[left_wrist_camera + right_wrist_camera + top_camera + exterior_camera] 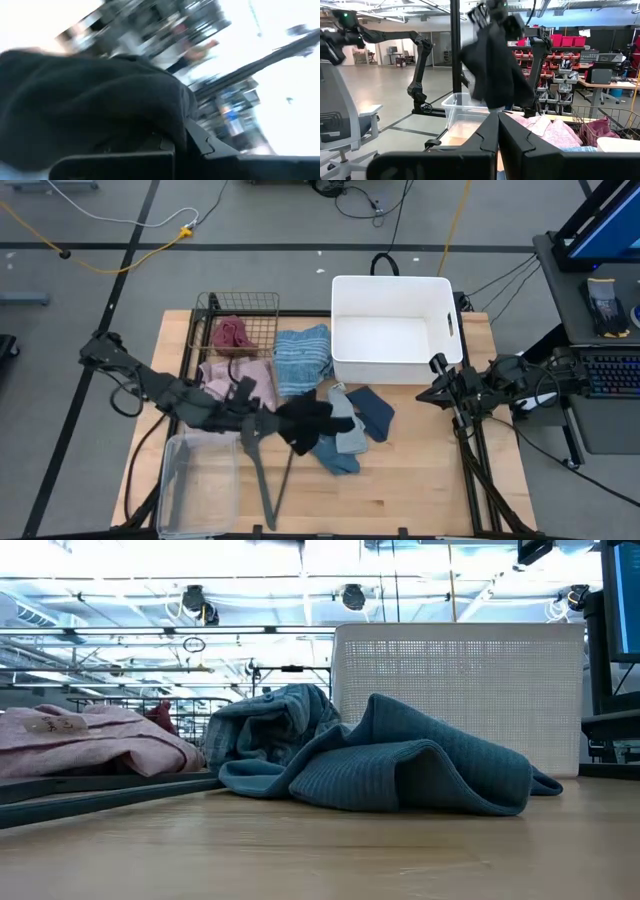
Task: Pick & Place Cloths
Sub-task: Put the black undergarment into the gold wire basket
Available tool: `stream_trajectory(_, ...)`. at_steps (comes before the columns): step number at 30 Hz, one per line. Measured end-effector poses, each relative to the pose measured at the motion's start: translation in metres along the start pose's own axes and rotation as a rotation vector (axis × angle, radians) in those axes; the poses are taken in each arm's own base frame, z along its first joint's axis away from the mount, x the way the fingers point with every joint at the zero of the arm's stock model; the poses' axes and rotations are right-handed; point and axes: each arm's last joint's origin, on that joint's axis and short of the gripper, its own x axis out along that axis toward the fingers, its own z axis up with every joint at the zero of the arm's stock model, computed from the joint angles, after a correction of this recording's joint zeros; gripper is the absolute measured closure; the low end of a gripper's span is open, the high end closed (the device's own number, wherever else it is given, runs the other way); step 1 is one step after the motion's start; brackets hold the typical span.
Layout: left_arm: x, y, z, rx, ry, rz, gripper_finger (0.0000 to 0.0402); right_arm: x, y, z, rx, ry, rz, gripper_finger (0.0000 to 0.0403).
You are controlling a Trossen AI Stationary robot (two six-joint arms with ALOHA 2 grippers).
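My left gripper is clamped on the black cloth and holds it off the table, just in front of the cloth pile. In the right wrist view the black cloth hangs limp from that gripper, clear of everything under it. Step in hand, as I judge it: carry, mid-air, pick done, place not yet done. The next move needs a swing to a container and a release directly over it; which container is meant I cannot tell. The clear tub sits nearest, front left of the pile, and looks empty. The cloth is already held high, above the rims.

The pile, working back from the table's front edge: a pale grey-blue piece and a navy piece lie touching, right of the black cloth. A grey hanger lies in front of the pile, beside the tub. Behind, the pink shirt and the blue striped towel lie side by side.

Farther back, left of the white bin, the wire basket holds a maroon piece. The white bin looks empty.

My right gripper waits at the table's right edge, beside the white bin, fingers pressed together on nothing.
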Motion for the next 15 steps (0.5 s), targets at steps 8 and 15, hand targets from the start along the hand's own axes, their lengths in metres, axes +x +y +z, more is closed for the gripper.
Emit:
stream_trajectory(8, -0.006, -0.031, 0.023, 0.166, -0.296, -0.25, 0.0401, 0.0, 0.0, 0.0, 0.0, 0.001, 0.0, 0.0403)
stream_trajectory(15, -0.016, -0.042, 0.041, 0.305, -0.555, -0.251, 0.0401, 0.0, 0.0, 0.0, 0.001, 0.001, 0.0, 0.0403)
